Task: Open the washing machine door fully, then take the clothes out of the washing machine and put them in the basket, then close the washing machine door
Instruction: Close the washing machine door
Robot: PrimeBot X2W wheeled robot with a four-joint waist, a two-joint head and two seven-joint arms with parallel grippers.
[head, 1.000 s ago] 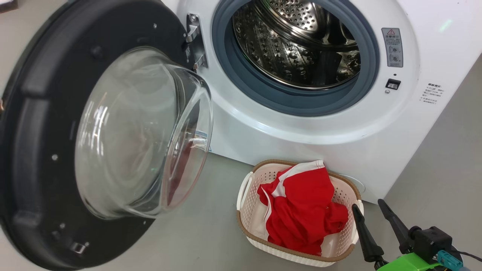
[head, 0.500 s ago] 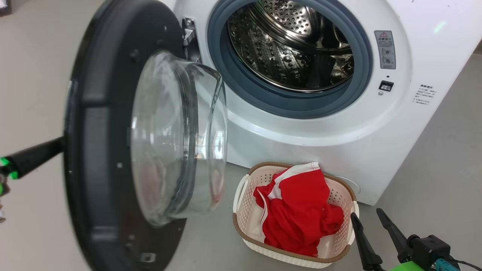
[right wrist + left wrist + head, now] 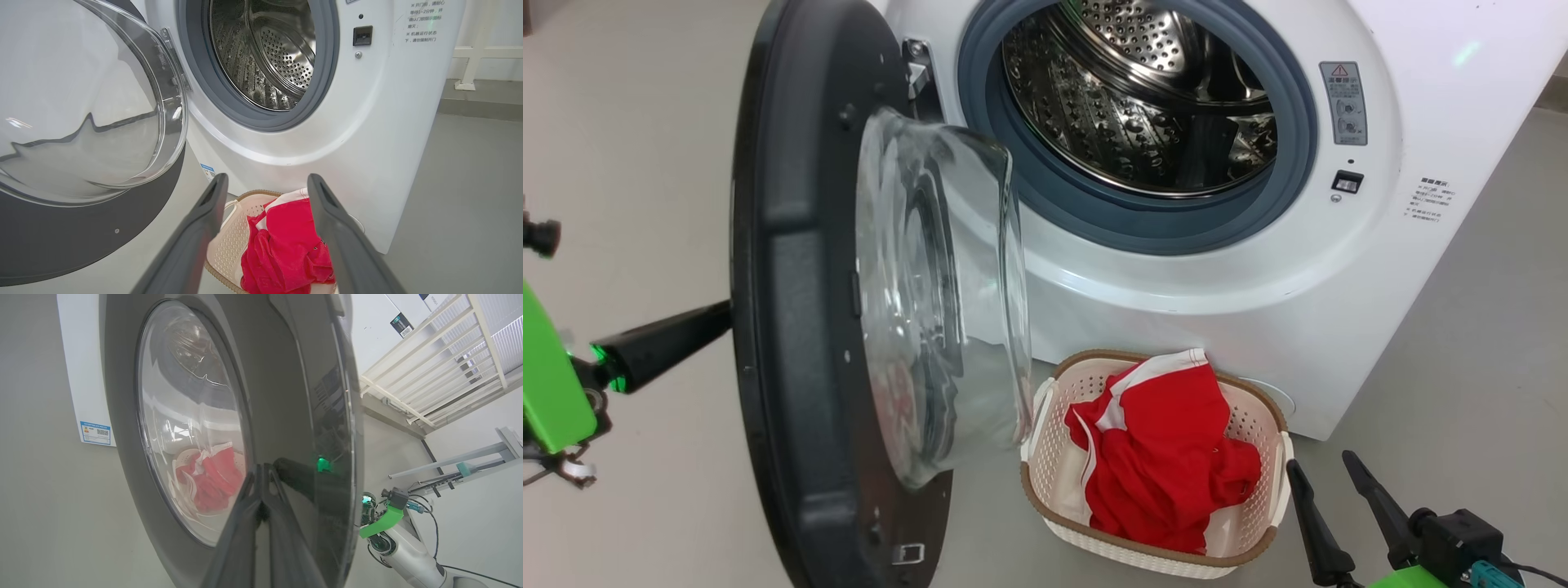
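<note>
The washing machine [image 3: 1176,278] stands white, its steel drum [image 3: 1143,106] showing no clothes. Its washing machine door [image 3: 792,327] is part-way swung, nearly edge-on to my head, glass bowl [image 3: 939,294] facing the opening. My left gripper [image 3: 715,318] is shut, its tips pressed against the door's glossy outer face [image 3: 286,396]; the left gripper [image 3: 261,471] holds nothing. The red clothes [image 3: 1168,457] lie in the basket [image 3: 1033,490] on the floor before the washer. Just right of the basket my right gripper [image 3: 1327,478] stands open and empty, and the right gripper [image 3: 265,183] frames the clothes [image 3: 282,249].
Grey floor [image 3: 1462,367] stretches to the right of the washer and to the left of the door. A white railing [image 3: 429,363] stands beyond the washer, to its right. The basket sits close under the door's swing path.
The door has swung from wide open toward the washer's opening. My left gripper has come into the head view behind the door, pushing on its outer face. The right gripper has stayed put.
</note>
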